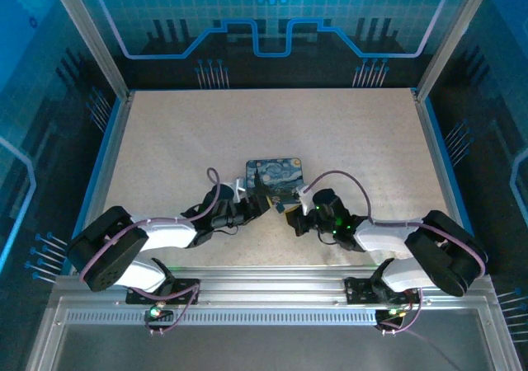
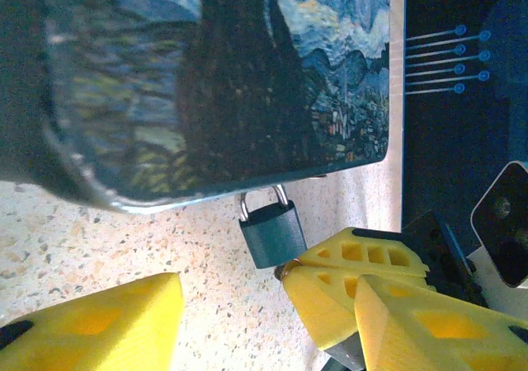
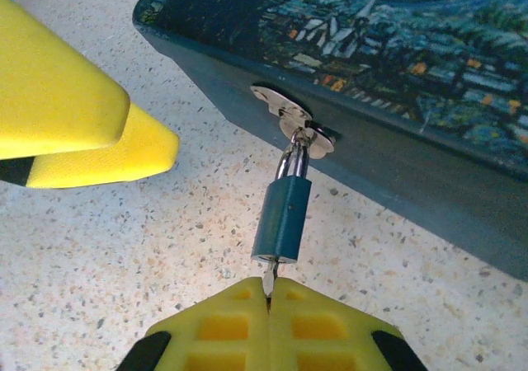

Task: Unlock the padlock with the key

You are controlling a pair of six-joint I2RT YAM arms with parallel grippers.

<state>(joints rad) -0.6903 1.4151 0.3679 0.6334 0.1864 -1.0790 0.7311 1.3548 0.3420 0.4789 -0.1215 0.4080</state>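
I'm pinching the thin, slippery key (image 3: 269, 279) in the right tool (image 3: 269, 293); the left tool (image 2: 247, 321) is gaping near the light padlock (image 3: 282, 218), best gripped by its body.

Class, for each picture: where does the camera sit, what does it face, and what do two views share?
Top external: above and behind, looking down on table and tin; both arms show.
Left wrist: faces the padlock past its open left gripper.
Right wrist: faces the padlock; right gripper shut on the key.
Both wrists share the padlock.
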